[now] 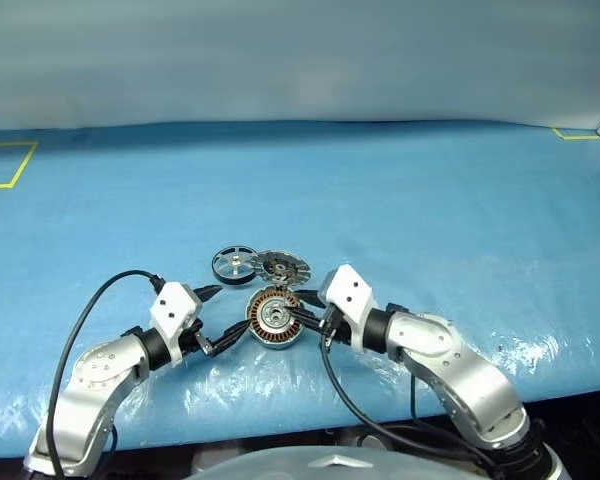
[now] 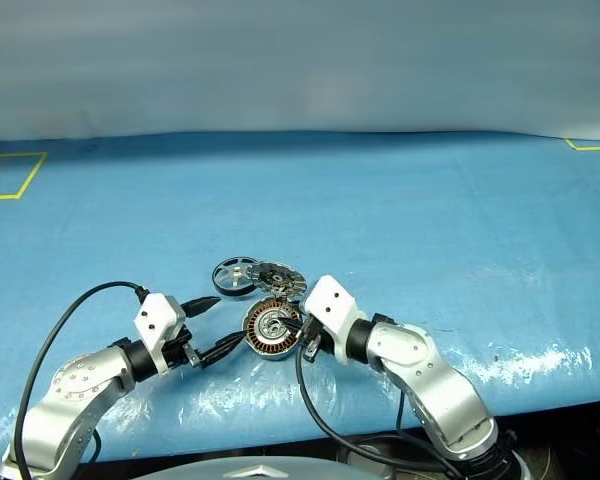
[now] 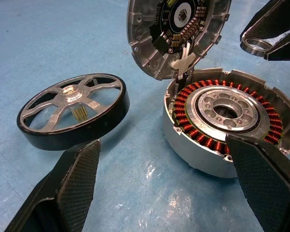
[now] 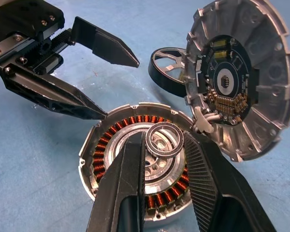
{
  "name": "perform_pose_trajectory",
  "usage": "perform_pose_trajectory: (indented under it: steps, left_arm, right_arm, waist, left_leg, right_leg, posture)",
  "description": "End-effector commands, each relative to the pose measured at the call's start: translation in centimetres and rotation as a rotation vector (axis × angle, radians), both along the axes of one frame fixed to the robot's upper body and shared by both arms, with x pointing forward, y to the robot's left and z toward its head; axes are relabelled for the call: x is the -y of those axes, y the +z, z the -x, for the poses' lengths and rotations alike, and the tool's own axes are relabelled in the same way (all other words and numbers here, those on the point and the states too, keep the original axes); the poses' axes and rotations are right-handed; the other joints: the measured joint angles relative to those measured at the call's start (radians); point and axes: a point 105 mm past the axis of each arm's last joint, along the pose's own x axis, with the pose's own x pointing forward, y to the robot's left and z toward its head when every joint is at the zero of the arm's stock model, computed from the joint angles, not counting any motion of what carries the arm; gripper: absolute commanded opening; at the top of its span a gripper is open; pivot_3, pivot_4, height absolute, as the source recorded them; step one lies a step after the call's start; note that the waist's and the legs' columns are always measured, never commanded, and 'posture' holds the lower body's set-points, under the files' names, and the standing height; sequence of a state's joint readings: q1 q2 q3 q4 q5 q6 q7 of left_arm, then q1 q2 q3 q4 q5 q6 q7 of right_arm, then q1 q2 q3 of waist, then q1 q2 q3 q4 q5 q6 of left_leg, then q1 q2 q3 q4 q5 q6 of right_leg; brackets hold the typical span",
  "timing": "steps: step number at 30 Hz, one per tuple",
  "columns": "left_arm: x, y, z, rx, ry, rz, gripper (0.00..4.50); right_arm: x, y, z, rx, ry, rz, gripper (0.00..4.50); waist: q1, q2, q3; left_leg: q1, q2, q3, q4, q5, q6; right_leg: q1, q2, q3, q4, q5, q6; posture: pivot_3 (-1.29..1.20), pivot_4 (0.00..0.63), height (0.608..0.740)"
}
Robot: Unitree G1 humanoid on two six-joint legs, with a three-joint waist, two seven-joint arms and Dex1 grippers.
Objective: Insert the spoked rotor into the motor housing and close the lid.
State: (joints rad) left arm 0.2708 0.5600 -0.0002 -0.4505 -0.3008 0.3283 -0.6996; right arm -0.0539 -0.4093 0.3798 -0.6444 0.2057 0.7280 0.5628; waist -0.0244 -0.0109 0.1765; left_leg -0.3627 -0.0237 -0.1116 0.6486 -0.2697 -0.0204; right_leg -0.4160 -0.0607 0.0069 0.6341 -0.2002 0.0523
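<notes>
Right gripper (image 4: 164,145) clamped on thin metal ring (image 4: 165,139) over motor housing (image 1: 274,318) centre. Left gripper (image 1: 223,316) spread wide beside housing. Spoked rotor (image 1: 234,264) and lid (image 1: 282,268) just behind housing. Risk: tilted ring jamming, blocking rotor.

round silver metal motor housing (image 3: 232,125): bright machined, glossy copper windings | black-rimmed spoked rotor (image 3: 72,108): glossy rim, brushed silver spokes | blue tabletop (image 1: 430,200): shiny wrinkled plastic film
</notes>
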Motion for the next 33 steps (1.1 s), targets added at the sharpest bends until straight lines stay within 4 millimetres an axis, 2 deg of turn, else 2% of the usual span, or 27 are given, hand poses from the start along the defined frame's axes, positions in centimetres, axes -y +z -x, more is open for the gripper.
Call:
perform_pose_trajectory:
  steps: [1, 6, 17, 33]
  left_arm:
    - [0.3, 0.9, 0.1, 0.056, -0.027, -0.016, 4.5]
    - [0.7, 0.5, 0.9, 0.029, -0.083, -0.006, 4.5]
    - [0.8, -0.5, 2.2, -0.044, -0.159, -0.042, 4.5]
    - [1.0, -0.6, 2.1, -0.041, -0.161, -0.041, 4.5]
  right_arm:
    - [-0.7, 0.7, -0.4, 0.047, -0.008, -0.031, 1.27]
    - [-1.4, 0.0, -0.8, 0.039, -0.022, -0.028, 1.27]
    - [-2.3, -1.1, -0.3, -0.006, -0.003, -0.028, 1.27]
    - [-1.9, -2.4, 0.0, -0.054, -0.003, 0.001, 1.27]
  waist:
    - [0.0, 0.0, 0.0]
    - [-0.001, 0.0, 0.0]
    - [-0.002, 0.0, 0.0]
    - [-0.002, 0.0, 0.0]
  left_leg:
    - [0.0, 0.0, 0.0, 0.0, 0.0, 0.0]
    - [0.0, 0.0, 0.0, 0.0, 0.0, 0.0]
    - [0.0, 0.0, 0.0, 0.0, 0.0, 0.0]
    - [0.0, 0.0, 0.0, 0.0, 0.0, 0.001]
  right_leg:
    - [0.0, 0.0, 0.0, 0.0, 0.0, 0.0]
    - [0.0, 0.0, 0.0, -0.001, 0.0, 0.0]
    - [0.0, 0.0, 0.0, -0.001, 0.0, 0.0]
    - [0.0, 0.0, 0.0, -0.001, 0.0, 0.0]
  posture:
    - [0.0, 0.15, 0.74]
    - [0.0, 0.15, 0.74]
    - [0.0, 0.15, 0.74]
    - [0.0, 0.15, 0.74]
